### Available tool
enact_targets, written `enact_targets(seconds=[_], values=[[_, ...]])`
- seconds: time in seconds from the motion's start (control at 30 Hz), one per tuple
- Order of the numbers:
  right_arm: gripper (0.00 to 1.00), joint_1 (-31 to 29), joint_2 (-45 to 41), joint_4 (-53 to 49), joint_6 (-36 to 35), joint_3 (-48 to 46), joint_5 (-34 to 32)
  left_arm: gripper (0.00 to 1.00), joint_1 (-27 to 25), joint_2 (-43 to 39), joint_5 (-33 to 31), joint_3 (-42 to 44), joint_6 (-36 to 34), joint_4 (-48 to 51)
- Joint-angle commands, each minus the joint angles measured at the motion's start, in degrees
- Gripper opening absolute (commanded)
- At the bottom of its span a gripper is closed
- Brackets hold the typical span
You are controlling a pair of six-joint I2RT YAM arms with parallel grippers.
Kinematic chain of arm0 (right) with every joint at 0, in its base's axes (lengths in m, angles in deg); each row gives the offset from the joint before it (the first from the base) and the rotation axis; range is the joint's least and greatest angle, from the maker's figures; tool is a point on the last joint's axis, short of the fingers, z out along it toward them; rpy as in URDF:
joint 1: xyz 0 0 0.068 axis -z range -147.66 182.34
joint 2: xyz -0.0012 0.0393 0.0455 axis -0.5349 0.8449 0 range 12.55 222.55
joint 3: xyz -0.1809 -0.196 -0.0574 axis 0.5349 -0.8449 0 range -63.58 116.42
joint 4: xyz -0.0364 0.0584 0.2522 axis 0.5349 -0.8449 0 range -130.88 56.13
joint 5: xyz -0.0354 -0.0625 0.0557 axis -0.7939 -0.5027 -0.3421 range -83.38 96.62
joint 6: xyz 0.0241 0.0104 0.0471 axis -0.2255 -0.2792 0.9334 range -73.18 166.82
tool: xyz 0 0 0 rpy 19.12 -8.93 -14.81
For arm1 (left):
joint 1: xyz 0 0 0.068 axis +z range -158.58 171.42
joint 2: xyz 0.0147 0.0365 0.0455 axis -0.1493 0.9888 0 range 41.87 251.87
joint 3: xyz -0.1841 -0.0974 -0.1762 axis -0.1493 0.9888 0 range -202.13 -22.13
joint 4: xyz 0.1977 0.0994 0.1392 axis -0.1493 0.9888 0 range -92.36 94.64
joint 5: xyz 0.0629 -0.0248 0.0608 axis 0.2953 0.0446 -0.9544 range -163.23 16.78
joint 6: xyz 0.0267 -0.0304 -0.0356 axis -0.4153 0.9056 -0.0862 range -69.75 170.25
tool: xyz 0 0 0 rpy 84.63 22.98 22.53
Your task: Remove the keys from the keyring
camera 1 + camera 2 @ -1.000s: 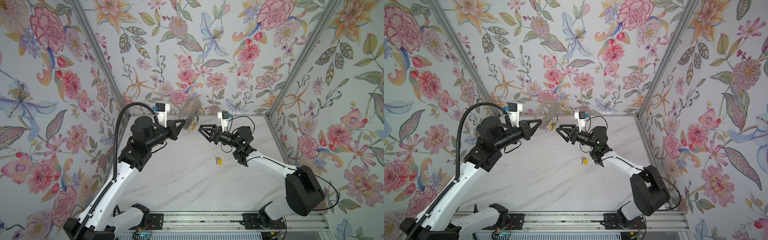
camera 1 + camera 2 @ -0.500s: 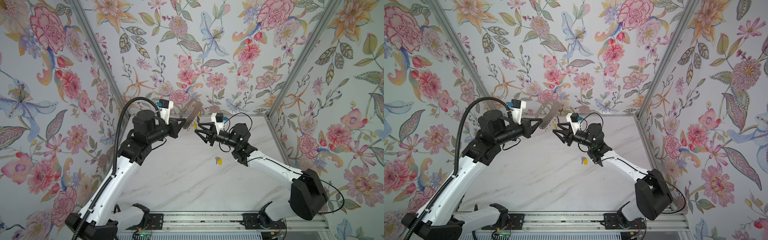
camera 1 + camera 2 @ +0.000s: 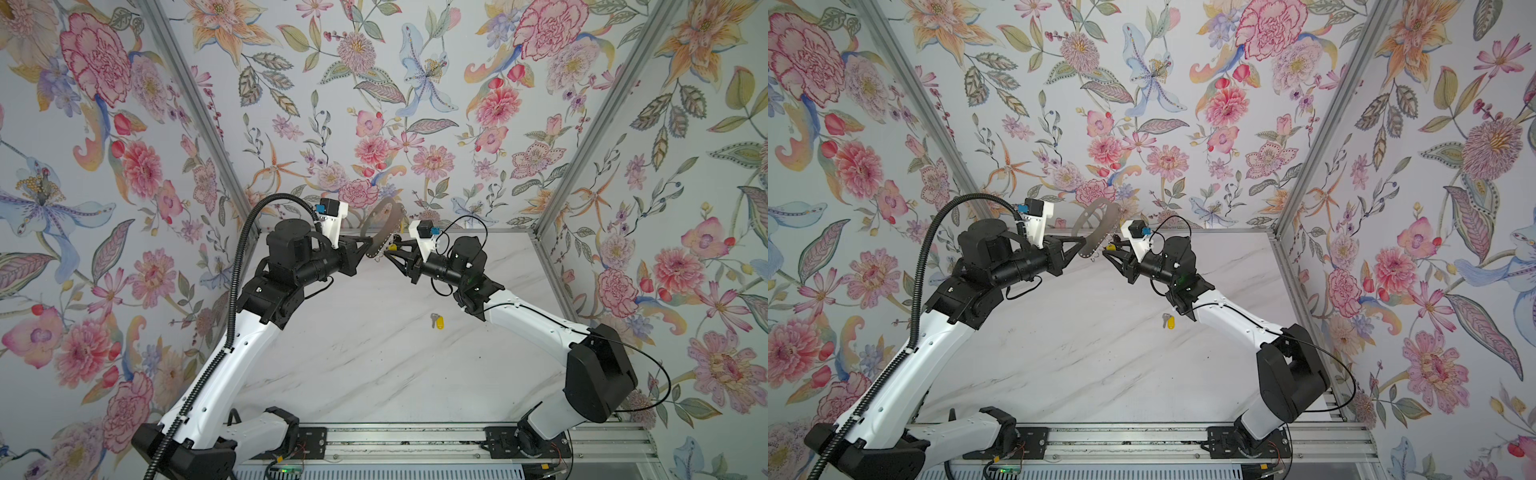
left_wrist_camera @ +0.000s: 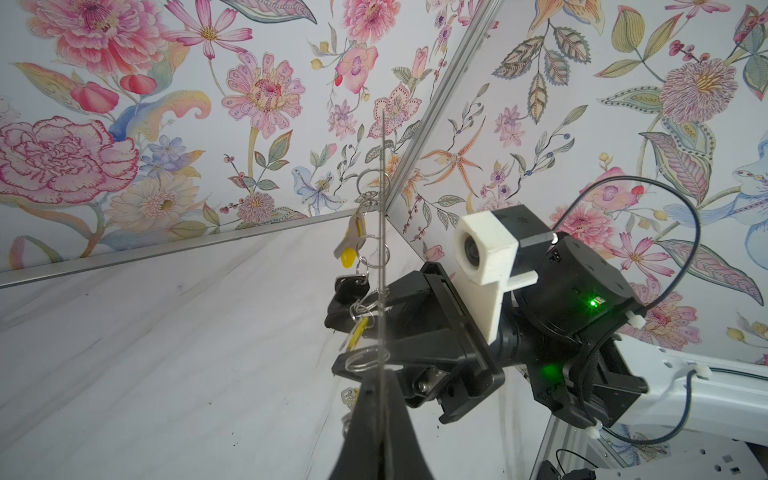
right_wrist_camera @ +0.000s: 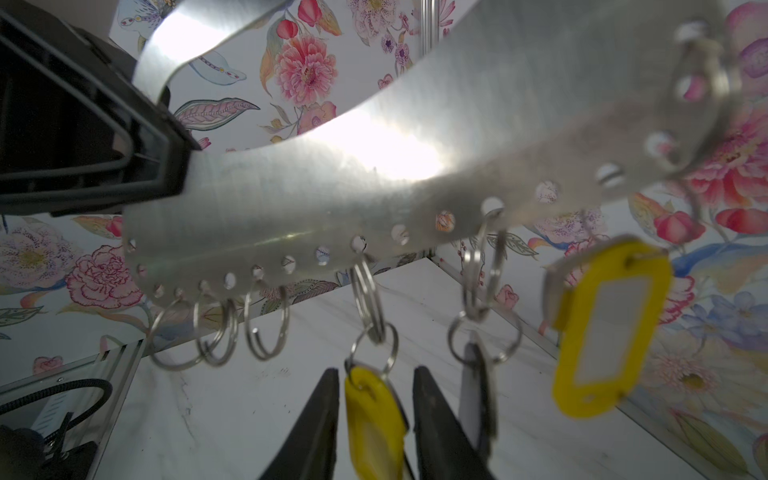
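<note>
The keyring [image 3: 382,226] [image 3: 1098,226] is a curved grey metal strip held up near the back wall, and my left gripper [image 3: 368,248] [image 4: 380,399] is shut on its lower end. The left wrist view sees it edge-on [image 4: 381,249]. In the right wrist view the keyring [image 5: 332,174] carries split rings along its holed edge. A yellow-tagged key [image 5: 374,411] hangs between the fingers of my right gripper [image 5: 374,399] [image 3: 392,249], which stand narrowly apart, with a slim gap on one side. A dark key [image 5: 478,386] and a bigger yellow tag [image 5: 611,328] hang beside it.
One loose yellow-tagged key [image 3: 437,321] [image 3: 1168,321] lies on the marble table [image 3: 353,374] below the right forearm. Empty split rings [image 5: 216,332] hang near the left gripper's end of the strip. Floral walls close in the back and both sides.
My right gripper has moved left up to the keyring and narrowed its jaws around a hanging yellow tag. The left gripper has stayed almost still with the keyring.
</note>
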Motion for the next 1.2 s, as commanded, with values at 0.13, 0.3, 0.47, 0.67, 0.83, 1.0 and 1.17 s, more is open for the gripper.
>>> enact_targets(seconds=[0.13, 0.3, 0.47, 0.67, 0.83, 1.0, 1.17], values=[[0.15, -0.3, 0.7, -0.8, -0.9, 2.4, 0.7, 0.00, 0.4, 0.0, 1.5, -1.8, -1.5, -1.1], [0.04, -0.3, -0.6, -0.7, -1.2, 1.2, 0.1, 0.00, 0.5, 0.0, 0.9, -1.8, -1.9, -0.6], [0.00, -0.4, -3.6, -3.2, -3.6, -0.9, -2.4, 0.00, 0.9, -0.2, -1.5, -2.5, -3.3, 1.5], [0.00, -3.0, -9.6, -11.4, -10.6, -2.4, -9.8, 0.00, 1.7, -1.2, -3.8, -0.2, -2.6, 0.8], [0.00, -4.1, -12.8, -16.9, -16.8, -1.7, -17.0, 0.00, 1.9, -2.4, -3.4, 3.7, -0.3, -2.2], [0.00, -4.8, -15.1, -20.4, -23.0, 0.6, -22.9, 0.03, 1.9, -4.9, -3.5, 9.2, 1.9, -4.5], [0.00, -5.3, -15.9, -21.8, -28.1, 2.8, -24.0, 0.22, 1.9, -6.7, -0.7, 16.5, 5.7, -8.9]])
